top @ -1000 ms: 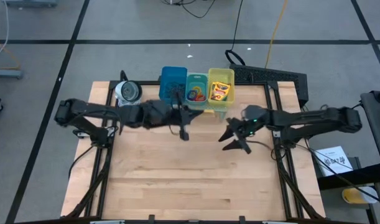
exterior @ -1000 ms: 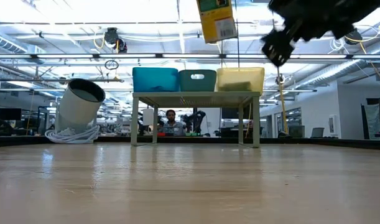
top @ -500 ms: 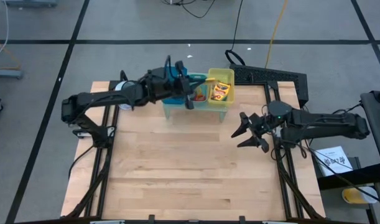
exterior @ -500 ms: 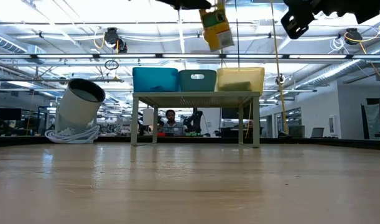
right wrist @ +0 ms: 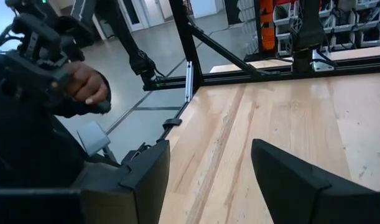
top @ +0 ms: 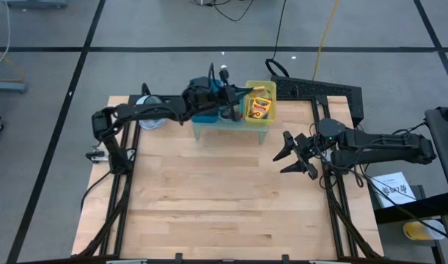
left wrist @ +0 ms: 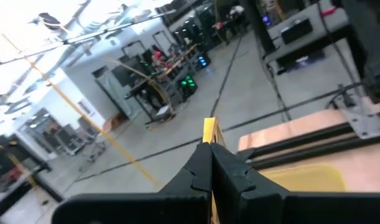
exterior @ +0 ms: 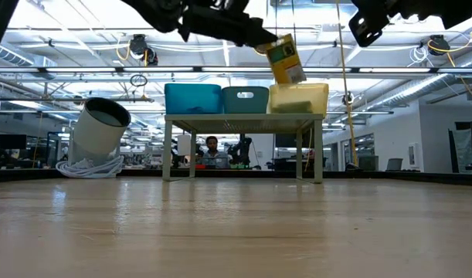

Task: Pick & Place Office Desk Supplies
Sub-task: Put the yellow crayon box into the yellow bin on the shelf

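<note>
My left gripper (top: pixel 237 99) reaches over the bins at the table's far edge, shut on a yellow-and-green crayon box (exterior: pixel 284 60). The box hangs just above the yellow bin (top: pixel 259 117), which holds other crayon boxes (top: pixel 260 108). Beside it stand the teal bin (exterior: pixel 245 100), with coloured ring bands (top: pixel 234 114) in it, and the blue bin (top: pixel 202 117). All three bins rest on a small raised shelf (exterior: pixel 243 118). My right gripper (top: pixel 286 155) hovers open and holds nothing, off the table near its right edge. My left gripper pinches the crayon box's upper end (exterior: pixel 273 46) between its two fingers, and the box's thin yellow edge (left wrist: pixel 208 127) shows between the fingertips. The fingers lie level and come from the table's left. The box hangs tilted below them, clear of the yellow bin.
A silvery-white roll (exterior: pixel 96 133) leans on a coil of cord at the far left, half under my left arm (top: pixel 147 114). A person's hand (right wrist: pixel 87 84) with a controller is beyond the table's near edge. The wooden tabletop (top: pixel 216 198) lies bare in front of the bins.
My left gripper has carried the crayon box toward the far edge and to the right, from in front of the bins to over the yellow bin. The box has sunk a little and tipped from upright to tilted. My right gripper drew back toward the right edge, then stayed still.
</note>
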Available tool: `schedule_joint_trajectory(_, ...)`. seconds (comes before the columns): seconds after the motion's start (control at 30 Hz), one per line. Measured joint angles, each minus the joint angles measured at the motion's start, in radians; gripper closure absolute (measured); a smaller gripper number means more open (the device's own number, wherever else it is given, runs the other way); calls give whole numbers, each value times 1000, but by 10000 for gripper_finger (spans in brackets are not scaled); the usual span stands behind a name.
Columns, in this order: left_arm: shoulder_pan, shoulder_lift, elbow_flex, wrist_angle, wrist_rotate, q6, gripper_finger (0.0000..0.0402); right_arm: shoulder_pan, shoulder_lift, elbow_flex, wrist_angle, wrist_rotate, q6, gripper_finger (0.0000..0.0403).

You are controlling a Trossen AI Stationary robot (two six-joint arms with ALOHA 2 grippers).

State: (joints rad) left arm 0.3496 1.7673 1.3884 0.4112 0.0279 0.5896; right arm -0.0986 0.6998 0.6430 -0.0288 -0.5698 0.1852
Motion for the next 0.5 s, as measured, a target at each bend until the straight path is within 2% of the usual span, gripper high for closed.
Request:
schedule_joint_trajectory(0.27,-1,81,0,1,20,-14,396,0,0,0,-1,0,4,188)
schedule_joint_trajectory(0.5,-31,120,0,-8,-25,-16,379,0,0,0,-6,0,11,188)
